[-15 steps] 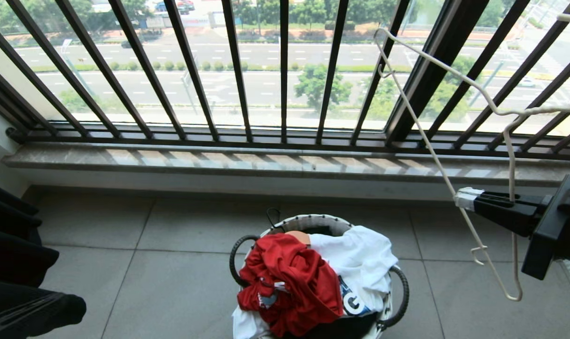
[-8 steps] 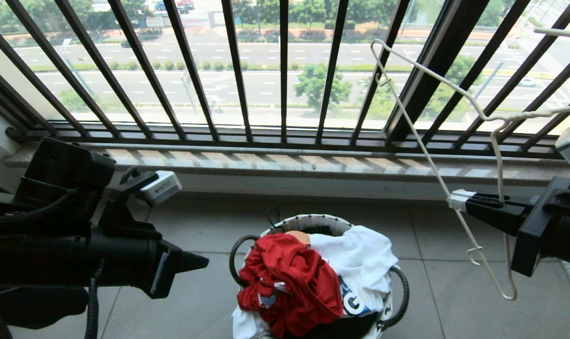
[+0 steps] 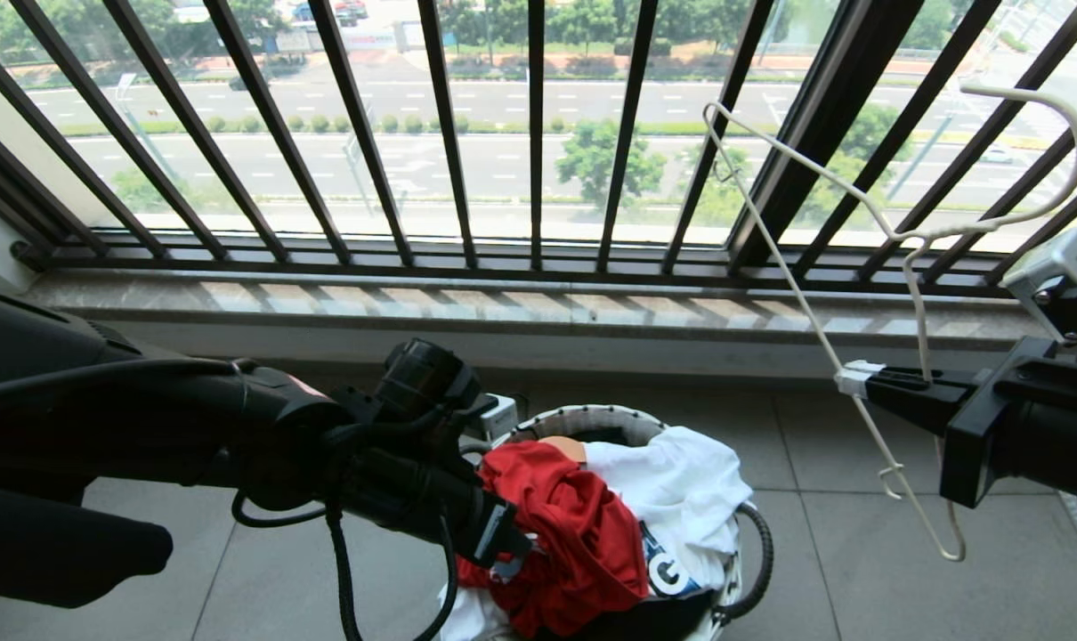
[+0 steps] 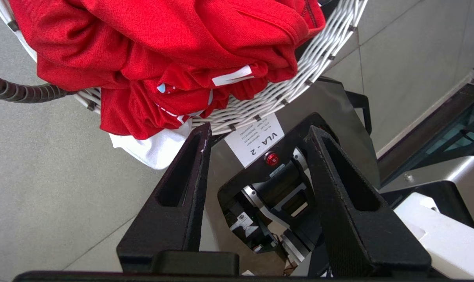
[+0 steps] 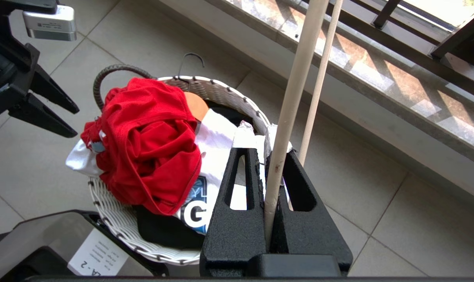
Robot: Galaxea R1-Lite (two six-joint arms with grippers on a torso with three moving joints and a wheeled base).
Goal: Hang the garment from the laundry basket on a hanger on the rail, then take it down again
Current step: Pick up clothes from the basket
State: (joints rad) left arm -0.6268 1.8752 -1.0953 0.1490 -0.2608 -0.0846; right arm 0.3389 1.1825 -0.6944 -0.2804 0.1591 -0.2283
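Observation:
The red garment lies crumpled on top of the laundry basket, spilling over the white woven rim. My left gripper hovers at the basket's near left side, open, with nothing between its fingers; the garment's hanging edge is just beyond the tips. My right gripper is off to the right of the basket, shut on the thin cream hanger, whose bar runs up between the jaws. The rail is out of view.
A white printed T-shirt and a dark item share the basket, along with a wooden hanger. A dark railing of vertical bars and a stone sill stand behind. My base with its paper label lies under the left gripper.
My left arm has swung in from the left edge to the basket and its jaws have opened. The right gripper and hanger have shifted slightly left, bringing the hook into view.

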